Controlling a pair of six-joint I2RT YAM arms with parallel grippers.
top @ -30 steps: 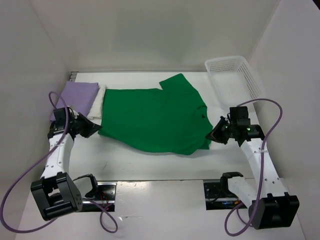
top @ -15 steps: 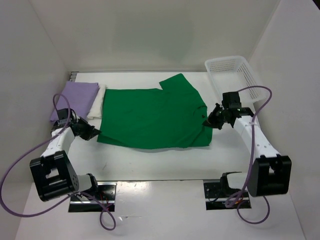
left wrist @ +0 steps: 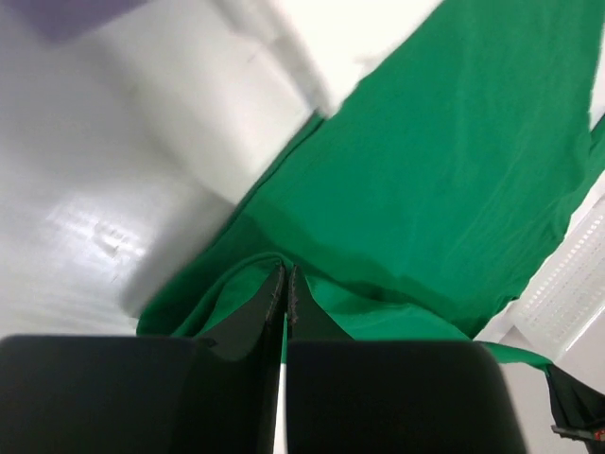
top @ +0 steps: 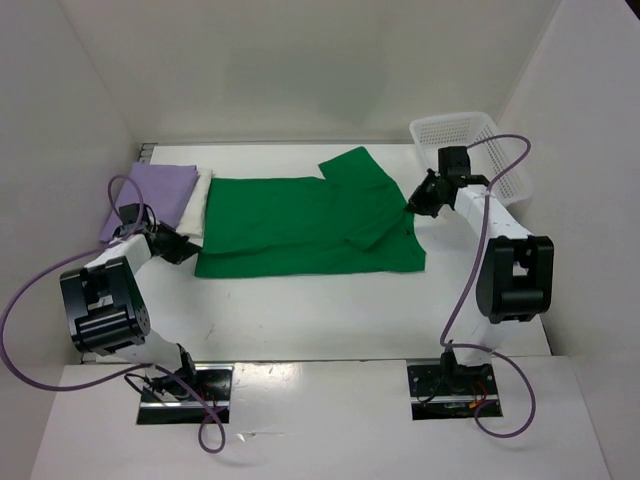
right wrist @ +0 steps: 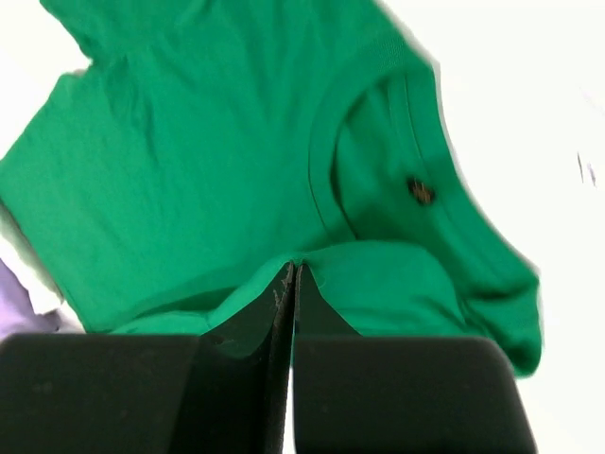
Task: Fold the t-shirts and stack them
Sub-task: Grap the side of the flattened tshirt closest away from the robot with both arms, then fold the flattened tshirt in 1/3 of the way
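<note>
Green t-shirt is spread flat across the middle of the worktop, with a flap of cloth doubled over near the collar. Its left edge is pinched in the left gripper, jaws closed tight on the cloth. The right edge by the collar is pinched the same way in the right gripper. Lavender t-shirt is noted folded at far left, with the white t-shirt showing along its right side, just beside the green one. A lattice basket is located at the far right corner.
</note>
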